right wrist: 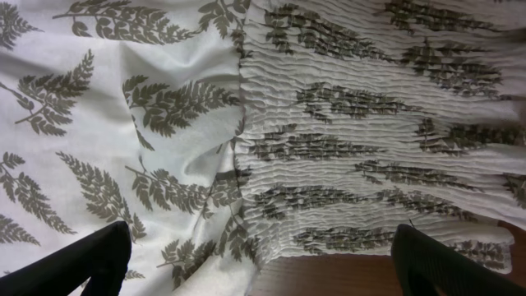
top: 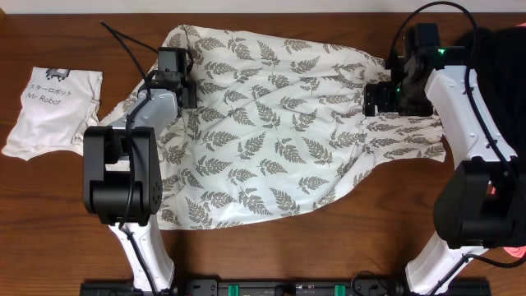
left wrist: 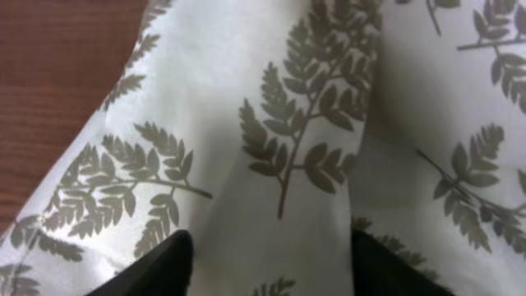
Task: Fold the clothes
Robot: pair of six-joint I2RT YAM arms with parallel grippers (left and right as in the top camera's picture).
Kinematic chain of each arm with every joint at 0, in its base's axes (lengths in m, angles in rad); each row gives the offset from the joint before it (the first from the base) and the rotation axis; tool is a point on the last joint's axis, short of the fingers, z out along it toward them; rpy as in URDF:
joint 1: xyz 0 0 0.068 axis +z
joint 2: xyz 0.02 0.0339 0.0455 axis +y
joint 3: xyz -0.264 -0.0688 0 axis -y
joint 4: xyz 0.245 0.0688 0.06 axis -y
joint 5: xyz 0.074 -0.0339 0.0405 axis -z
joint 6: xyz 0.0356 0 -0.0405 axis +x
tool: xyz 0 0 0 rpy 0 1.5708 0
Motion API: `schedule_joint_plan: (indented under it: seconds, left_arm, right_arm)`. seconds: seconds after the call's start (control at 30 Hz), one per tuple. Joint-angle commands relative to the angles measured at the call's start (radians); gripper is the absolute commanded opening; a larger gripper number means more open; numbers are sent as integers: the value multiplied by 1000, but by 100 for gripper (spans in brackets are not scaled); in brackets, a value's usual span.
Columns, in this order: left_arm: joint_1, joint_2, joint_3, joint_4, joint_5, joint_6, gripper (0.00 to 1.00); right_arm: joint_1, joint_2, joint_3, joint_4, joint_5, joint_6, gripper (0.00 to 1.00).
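One fern-print garment (top: 279, 136), long axis left-right

Overhead: bright, even light, sharp focus, faint shadows. Left wrist: dimmer, slightly blurred, fold shadow at right on clothes (left wrist: 246, 66). Right wrist: crisp, evenly lit.

Right wrist view, as I log it:
- Fern-print garment (right wrist: 164, 123): fills almost the whole frame.
- Left half: smooth white cloth with grey ferns.
- Right half: shirred panel (right wrist: 370, 140), joined at a gathered seam down the middle.
- Black fingers (right wrist: 90, 263): spread wide, one in each lower corner.
- Brown tabletop (right wrist: 329, 275): a sliver at bottom centre.
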Motion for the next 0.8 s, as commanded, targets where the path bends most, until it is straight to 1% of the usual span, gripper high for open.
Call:
schedule_joint_plan:
  seconds: [0.0,0.03,0.07,0.13,0.17,0.2,0.23,0.27,0.47,0.63,0.77]
  left_arm:
    - [2,10,10,4,-14,12,50]
    - [2,10,10,8,-14,12,44]
    - [2,10,10,11,-14,15,40]
    - [2,10,10,19,-14,40,26]
    - [2,10,10,24,-15,57,22]
    - [2,10,10,31,-15,87,19]
    - [2,9,10,40,-15,118,19]
    - [2,9,10,49,-16,155,14]
    - [5,9,10,109,-152,277,11]
    - [25,9,10,180,-172,348,10]
    - [51,9,20,241,-172,367,10]
  right_arm:
    - [-4,2,-6,1,10,-15,99]
    - [-4,2,-6,1,9,-15,99]
    - [-4,2,-6,1,10,-15,99]
    - [-4,2,-6,1,10,-15,99]
    - [-4,2,-6,1,10,-15,99]
    - [-4,2,-6,1,10,-15,99]
    - [-4,2,-6,1,10,-15,99]
    - [-4,2,-6,1,10,-15,99]
    - [-4,2,-6,1,10,-15,99]
    - [-4,2,-6,1,9,-15,99]
    - [-4,2,-6,1,9,-15,99]
